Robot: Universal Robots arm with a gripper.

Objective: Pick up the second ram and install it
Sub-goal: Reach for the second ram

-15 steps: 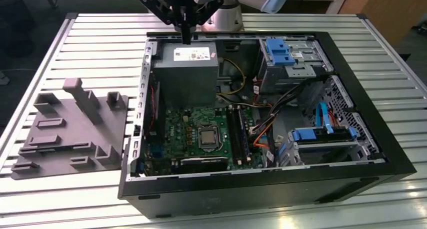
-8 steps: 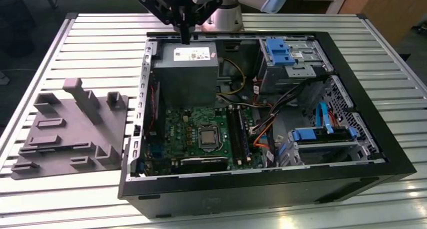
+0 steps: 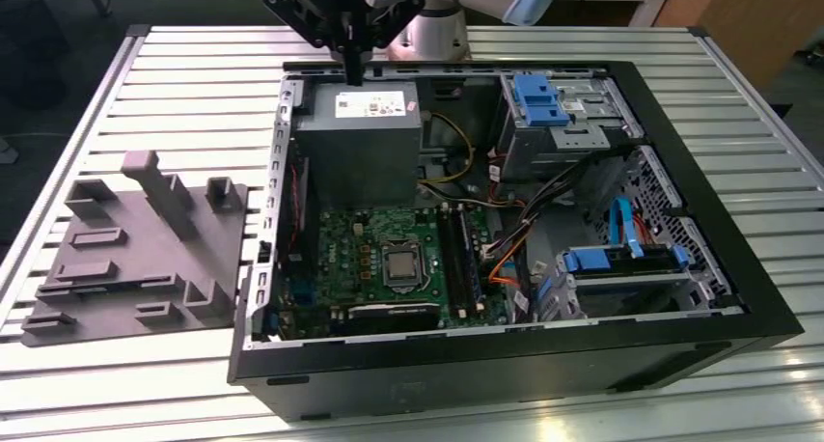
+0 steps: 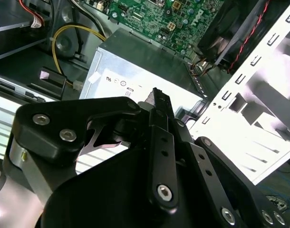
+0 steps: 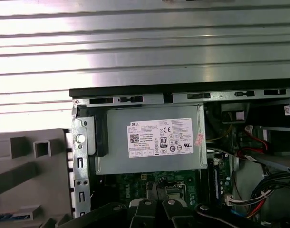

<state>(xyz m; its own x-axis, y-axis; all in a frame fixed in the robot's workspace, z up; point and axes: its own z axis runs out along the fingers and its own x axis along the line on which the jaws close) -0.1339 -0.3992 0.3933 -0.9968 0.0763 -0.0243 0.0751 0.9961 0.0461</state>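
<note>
Gripper (image 3: 350,73) hanging over the far end of an open computer case (image 3: 759,302), just above the grey power supply (image 3: 358,124). In the second wrist view its fingers (image 4: 160,142) lie pressed together into one narrow tip. The second memory stick is not pinched between them. A grey plastic holder (image 3: 142,259) lies beside the case on the slatted metal table (image 3: 193,66). The long memory slots (image 3: 457,259) are on the green board (image 3: 373,234) next to the power supply, well apart from the gripper. Likely risks: orange cables (image 3: 505,254) run close beside the slots and could snag on the gripper. A stick pushed in tilted or reversed would probably not latch and might strain the board.
</note>
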